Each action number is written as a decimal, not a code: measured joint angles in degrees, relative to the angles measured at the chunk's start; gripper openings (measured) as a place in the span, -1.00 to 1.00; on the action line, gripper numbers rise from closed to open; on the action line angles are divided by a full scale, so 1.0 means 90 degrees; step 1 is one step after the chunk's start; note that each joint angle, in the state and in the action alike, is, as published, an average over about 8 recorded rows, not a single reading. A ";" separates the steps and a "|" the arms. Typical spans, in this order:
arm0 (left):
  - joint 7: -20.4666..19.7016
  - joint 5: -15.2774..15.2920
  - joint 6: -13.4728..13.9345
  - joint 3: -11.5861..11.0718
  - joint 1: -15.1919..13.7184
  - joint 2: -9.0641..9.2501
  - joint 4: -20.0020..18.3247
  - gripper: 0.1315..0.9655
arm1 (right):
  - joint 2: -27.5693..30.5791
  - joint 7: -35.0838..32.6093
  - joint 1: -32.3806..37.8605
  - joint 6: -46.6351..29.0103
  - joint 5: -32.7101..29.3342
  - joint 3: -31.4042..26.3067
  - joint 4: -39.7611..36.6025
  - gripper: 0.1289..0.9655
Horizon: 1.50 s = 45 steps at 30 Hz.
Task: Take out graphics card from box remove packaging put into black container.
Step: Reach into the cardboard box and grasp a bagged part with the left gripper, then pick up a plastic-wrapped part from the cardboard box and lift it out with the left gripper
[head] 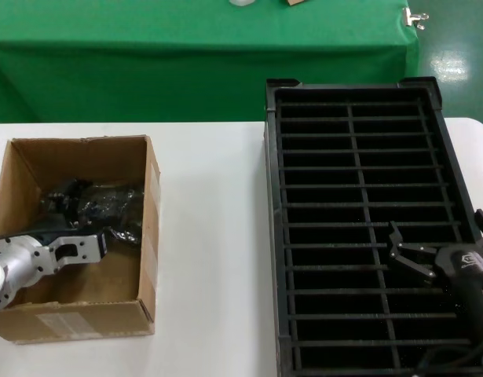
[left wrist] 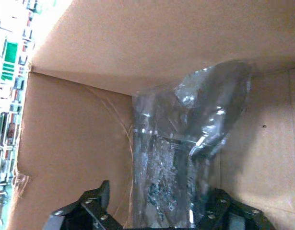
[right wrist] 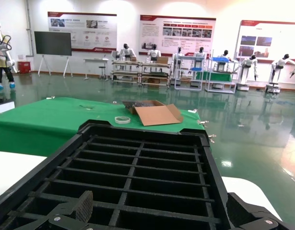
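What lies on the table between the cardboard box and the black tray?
Nothing: in the head view the white table is bare between the box and the tray.

Even overhead light, glare on the packaging (left wrist: 195, 143) (blurred close up), floor reflections behind.

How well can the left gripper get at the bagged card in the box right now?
Probably well: the left gripper is open inside the open-topped box, its fingers either side of the packaging, nothing between.
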 joint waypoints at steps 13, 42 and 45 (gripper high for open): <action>-0.1610 0.0902 -0.0089 0.0508 0.0533 -0.0440 -0.1215 -0.17 | 0.0000 0.0000 0.0000 0.0000 0.0000 0.0000 0.0000 1.00; -0.5209 0.3584 0.0827 -0.0579 0.2418 -0.1638 -0.5174 -0.97 | 0.0000 0.0000 0.0000 0.0000 0.0000 0.0000 0.0000 1.00; -0.5418 0.3779 0.0902 -0.0878 0.2664 -0.1727 -0.5686 -0.98 | 0.0000 0.0000 0.0000 0.0000 0.0000 0.0000 0.0000 1.00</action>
